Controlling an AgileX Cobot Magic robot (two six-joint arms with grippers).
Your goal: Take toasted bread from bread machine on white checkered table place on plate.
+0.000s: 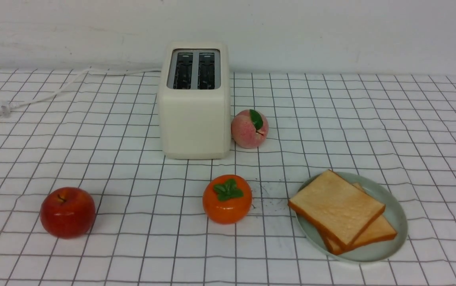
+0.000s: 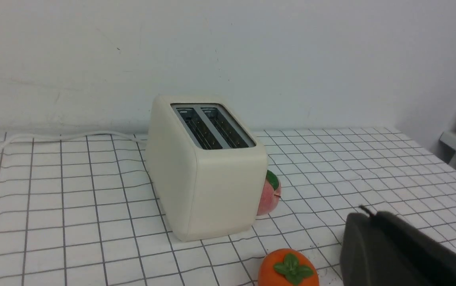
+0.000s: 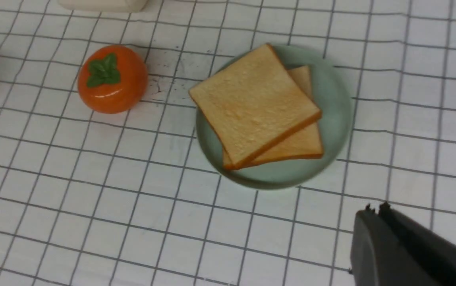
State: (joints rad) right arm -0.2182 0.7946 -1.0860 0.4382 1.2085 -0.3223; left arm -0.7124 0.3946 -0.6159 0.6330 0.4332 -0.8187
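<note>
Toast: two square slices lie flat on the plate, one stacked on the other.
Heading: the top slice sits cornerwise, one corner pointing away toward the toaster. The lower slice is turned a little and shows past its right edge.
Long axis: none to speak of, since both slices are square. Their broad faces are up and their edges are low.
Toaster: both slots look dark and empty, so nothing is left to lift.
Right gripper: off the plate rim and apart from the toast, over the bare checkered table. It holds nothing. Only one dark edge shows, but the jaws are shut.
Left gripper: well apart from the plate, with the toaster ahead of it and an orange fruit just beside it. Its jaws are shut too, and it carries nothing.
Nearer arm: the right.
Judgement: the task looks finished. The next move is probably a clear retreat, keeping the right gripper off the stack.
</note>
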